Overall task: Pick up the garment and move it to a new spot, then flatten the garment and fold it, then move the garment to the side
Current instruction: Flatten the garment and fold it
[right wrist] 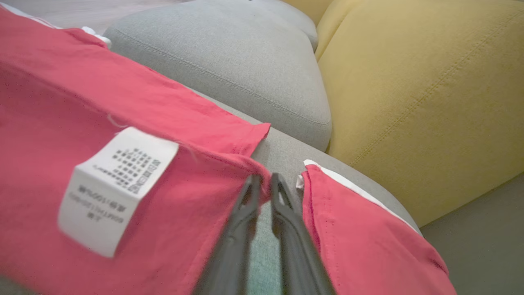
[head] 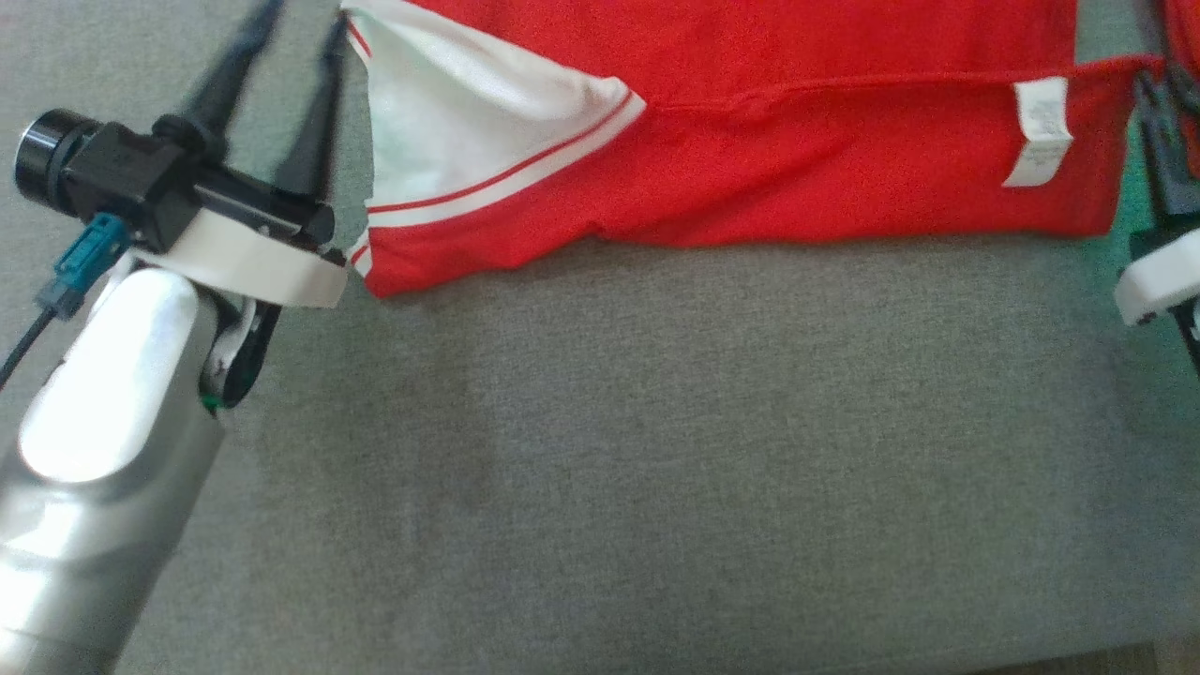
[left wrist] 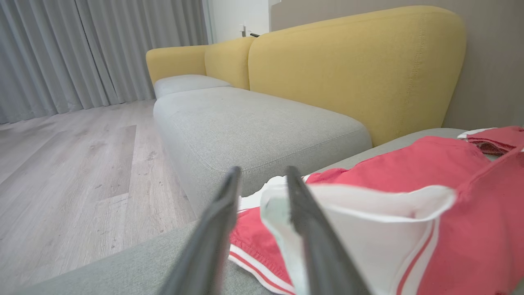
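The garment (head: 797, 141) is red with a white, red-striped panel (head: 450, 122) and lies spread on a grey cushion. A white care label (head: 1036, 131) shows near its right end. My left gripper (head: 305, 19) stands open at the garment's left edge. In the left wrist view one finger of that gripper (left wrist: 263, 171) overlaps the white fabric (left wrist: 368, 229). My right gripper (head: 1158, 103) is at the right edge. In the right wrist view its fingers (right wrist: 265, 178) are nearly together, with the red hem corner (right wrist: 245, 143) between the tips. The label (right wrist: 116, 188) looks blurred.
The grey seat cushion (head: 656, 450) stretches wide in front of the garment. Another red fold with a white edge (right wrist: 360, 237) lies just right of my right fingers. A yellow backrest (left wrist: 348, 61) rises behind. Wood floor (left wrist: 61, 164) and grey curtains (left wrist: 82, 49) lie beyond the cushion's left end.
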